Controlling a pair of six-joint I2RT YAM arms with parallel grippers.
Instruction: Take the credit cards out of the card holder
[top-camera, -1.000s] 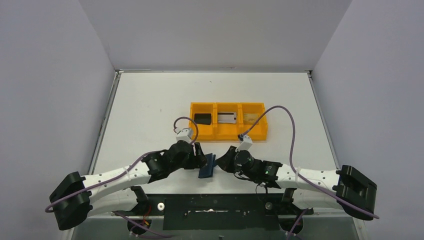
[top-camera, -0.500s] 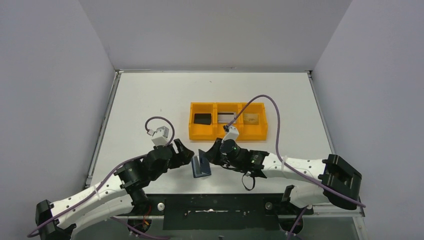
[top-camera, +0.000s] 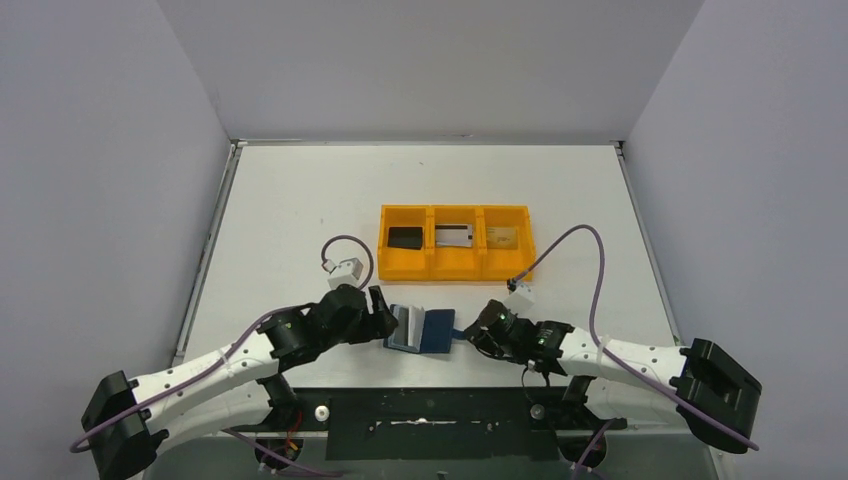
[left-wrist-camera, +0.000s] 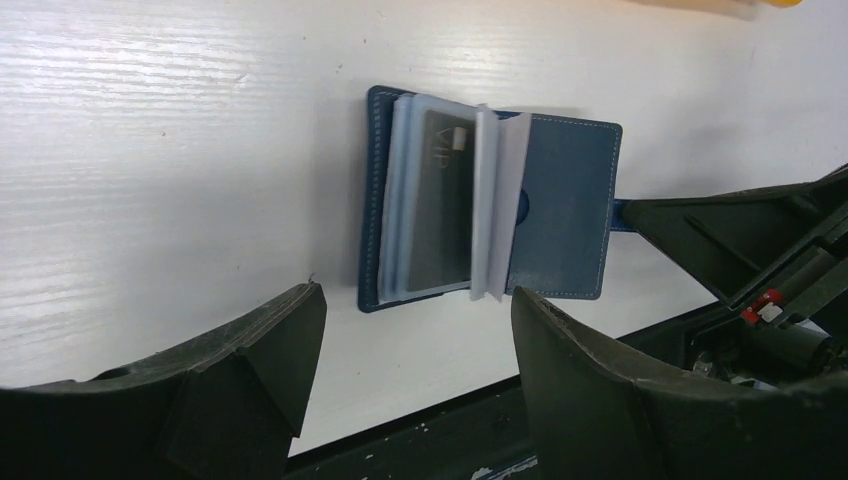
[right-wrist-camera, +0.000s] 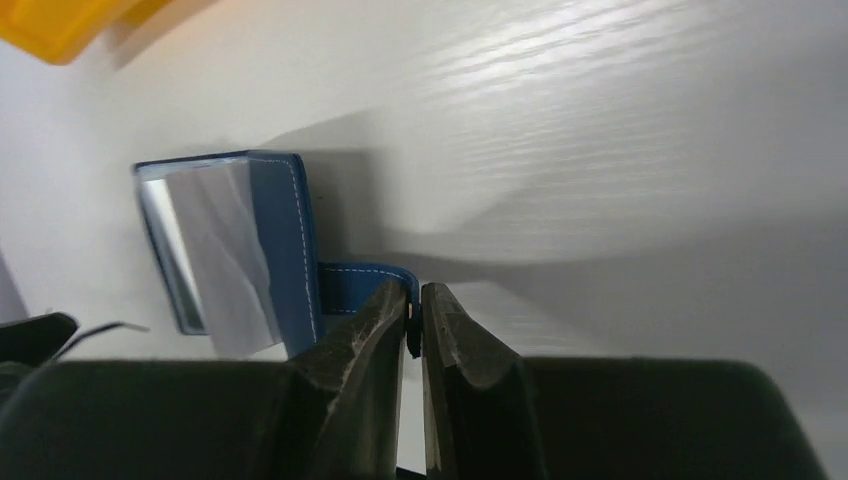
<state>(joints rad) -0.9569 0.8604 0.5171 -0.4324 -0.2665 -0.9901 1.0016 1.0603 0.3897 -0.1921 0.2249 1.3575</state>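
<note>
Right fingers (right-wrist-camera: 350, 340) clamp the card holder (left-wrist-camera: 562, 205) by its edge tab (right-wrist-camera: 362, 279); left fingers (left-wrist-camera: 250, 370) gape.

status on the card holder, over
Right gripper shut on card holder tab. Left gripper open beside it. Holder lies open, grey card in sleeves. Nothing blocking.

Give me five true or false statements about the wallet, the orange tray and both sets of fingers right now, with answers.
1. The card holder lies open on the table. True.
2. The right fingers are shut on the card holder's tab. True.
3. The left fingers grip a card. False: they stand open and hold nothing.
4. Every compartment of the orange tray is empty. False: each holds one card, a black card, a silver card and a gold-tan card.
5. A grey card still sits in the card holder's clear sleeves. True.
</note>
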